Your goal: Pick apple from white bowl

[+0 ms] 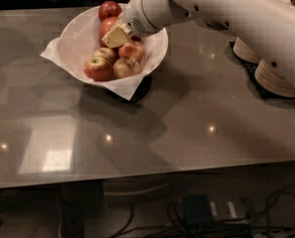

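Note:
The white bowl (75,43), lined with white paper, stands at the table's far left and holds several apples. The large orange-red apple (105,28) is held up in my gripper, below a darker red apple (109,9). My gripper (117,35) reaches in from the right at the end of the white arm. Its cream tip lies against the right side of the orange-red apple and hides part of it. A red apple (98,68), a yellow-green one (124,67) and a reddish one (132,49) lie in front.
The bowl stands on a glossy grey table (186,118). Two stacks of cream plates (276,78) stand at the right, partly behind my arm. Cables and a power strip (206,209) lie on the floor below the front edge.

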